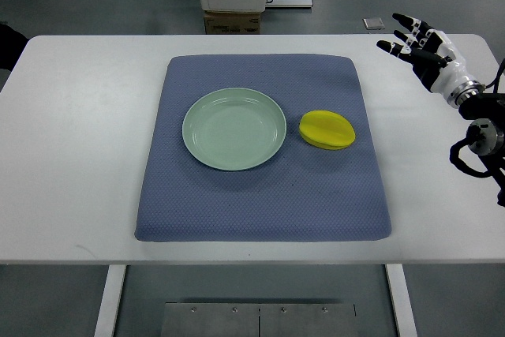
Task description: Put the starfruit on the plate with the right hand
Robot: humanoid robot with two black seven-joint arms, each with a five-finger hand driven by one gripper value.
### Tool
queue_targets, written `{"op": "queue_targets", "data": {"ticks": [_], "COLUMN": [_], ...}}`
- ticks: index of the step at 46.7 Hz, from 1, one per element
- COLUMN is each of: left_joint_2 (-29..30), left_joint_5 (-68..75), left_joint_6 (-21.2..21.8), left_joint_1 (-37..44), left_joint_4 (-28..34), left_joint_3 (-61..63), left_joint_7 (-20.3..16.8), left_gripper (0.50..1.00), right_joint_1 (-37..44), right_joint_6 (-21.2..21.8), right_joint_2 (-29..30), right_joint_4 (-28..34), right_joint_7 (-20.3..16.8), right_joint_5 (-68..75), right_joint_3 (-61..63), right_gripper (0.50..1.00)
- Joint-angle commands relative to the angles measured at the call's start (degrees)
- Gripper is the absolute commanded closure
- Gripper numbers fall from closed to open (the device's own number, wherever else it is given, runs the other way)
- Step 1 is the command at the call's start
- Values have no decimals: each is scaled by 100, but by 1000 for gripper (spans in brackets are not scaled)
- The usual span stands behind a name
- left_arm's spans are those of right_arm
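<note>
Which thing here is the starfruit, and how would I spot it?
Find the blue mat on the white table. A pale green plate lies on it, and the starfruit sits just right of the plate. It is the only bright yellow thing, small and ridged.

Dimpled matt cloth mat (pixel 260 203), glossy smooth plate (pixel 234 129), waxy yellow starfruit (pixel 327 129), smooth white table (pixel 71 155)

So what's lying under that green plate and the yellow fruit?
A blue mat lies under both the plate and the starfruit, spread on the white table. The mat covers the tabletop beneath it.
</note>
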Motion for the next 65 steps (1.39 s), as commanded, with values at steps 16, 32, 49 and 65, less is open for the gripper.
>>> {"op": "queue_targets", "data": {"ticks": [16, 32, 49, 65], "left_joint_2": [0, 0, 0, 0], "left_joint_5": [0, 0, 0, 0], "left_joint_6": [1, 1, 1, 1], "left_joint_1": [0, 0, 0, 0], "left_joint_4": [0, 0, 0, 0], "left_joint_3": [7, 7, 7, 7], "left_joint_7": [0, 0, 0, 0], "left_gripper": [500, 500, 500, 500], "right_joint_1": [18, 123, 668, 1275], "right_joint_6": [109, 100, -6, -471], "right_joint_2": [-105, -404, -421, -342], "right_joint_4": [87, 562, 562, 571], "right_joint_7": [163, 409, 884, 1289], "right_joint_5": [-167, -878, -1564, -2241], "right_joint_3": [-324, -746, -2090, -3664], "right_gripper": [500, 500, 500, 500]}}
